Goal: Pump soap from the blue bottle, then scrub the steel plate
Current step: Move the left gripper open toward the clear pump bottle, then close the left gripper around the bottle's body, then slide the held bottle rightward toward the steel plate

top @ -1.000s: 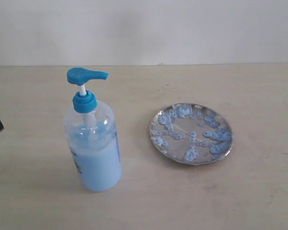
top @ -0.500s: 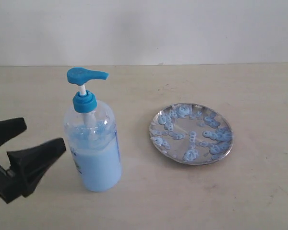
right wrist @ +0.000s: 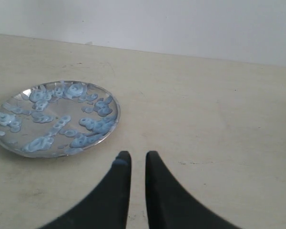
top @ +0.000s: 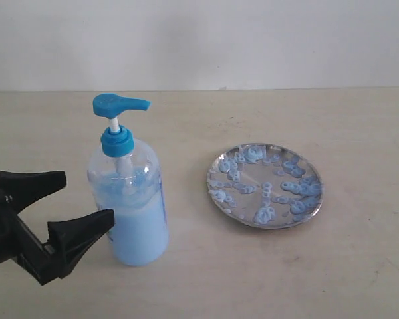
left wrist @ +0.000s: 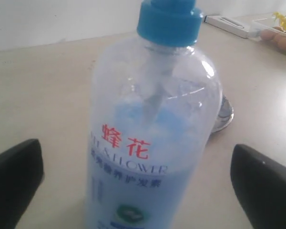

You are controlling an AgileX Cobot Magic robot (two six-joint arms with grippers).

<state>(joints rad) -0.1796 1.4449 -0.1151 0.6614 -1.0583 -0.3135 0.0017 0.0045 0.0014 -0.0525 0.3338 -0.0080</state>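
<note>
The blue bottle stands upright on the left of the table, its blue pump head up and the spout turned towards the steel plate. Pale blue soap fills its lower half. My left gripper is open at the bottle's left side, one black finger on each side of the bottle, neither touching it. The plate lies flat, dotted with soap blobs. My right gripper hovers beside the plate, shut and holding nothing; the exterior view does not show it.
The beige table meets a white wall at the back. In the left wrist view a flat white object and a clear box with yellowish and brown contents lie far behind the bottle.
My left gripper has come in from the left edge, open, and moved right until its fingers flank the bottle. Bottle and plate have stayed put.
</note>
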